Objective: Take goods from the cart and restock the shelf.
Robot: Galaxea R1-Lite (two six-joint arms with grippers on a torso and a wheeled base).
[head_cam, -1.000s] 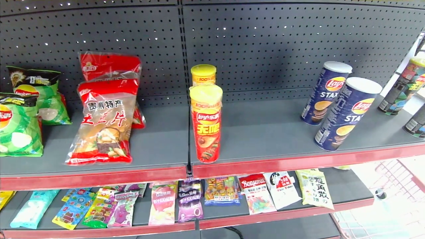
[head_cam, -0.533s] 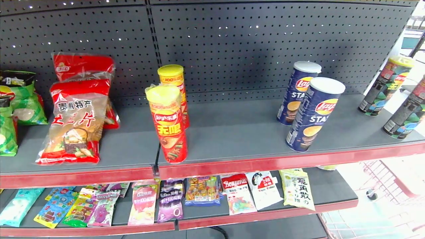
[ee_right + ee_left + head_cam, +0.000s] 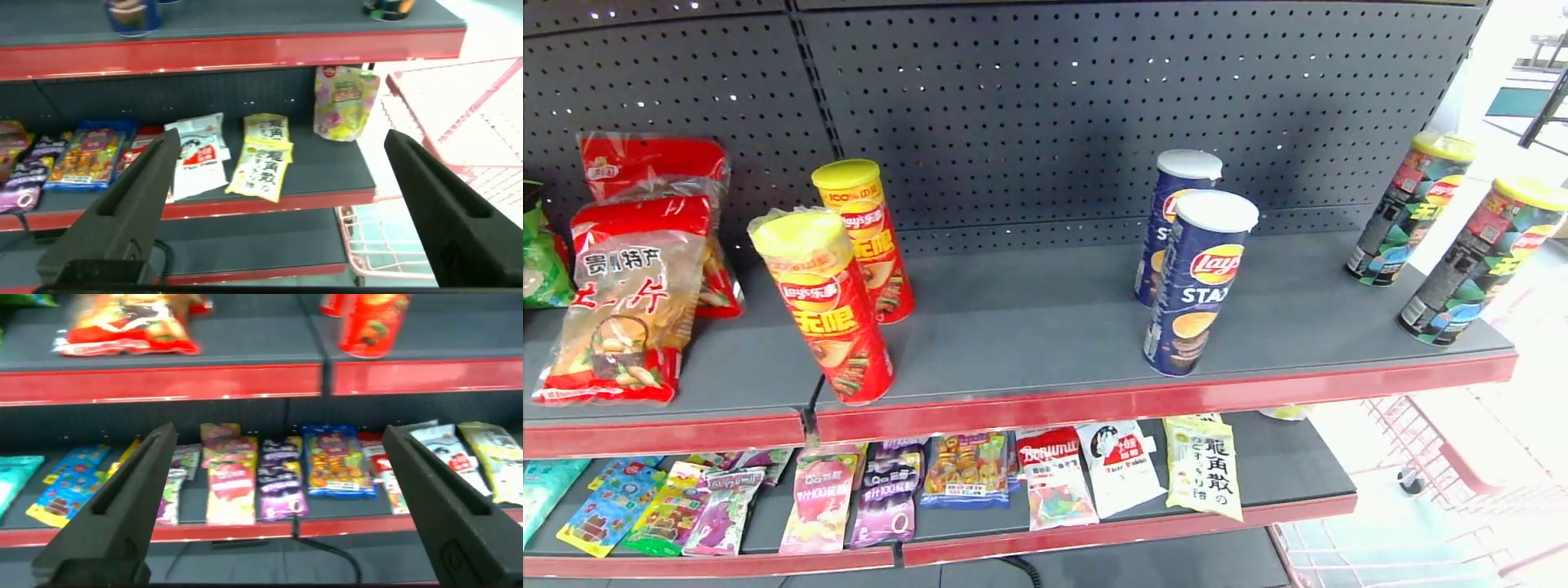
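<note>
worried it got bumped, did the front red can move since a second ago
No. The front red can stands just right of the shelf joint, as before; the whole view slid left, so the camera moved, not the can.

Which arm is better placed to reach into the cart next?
Right, probably. The cart sits at the robot's right, near the open right gripper; the open left gripper faces the shelf further left.
</note>
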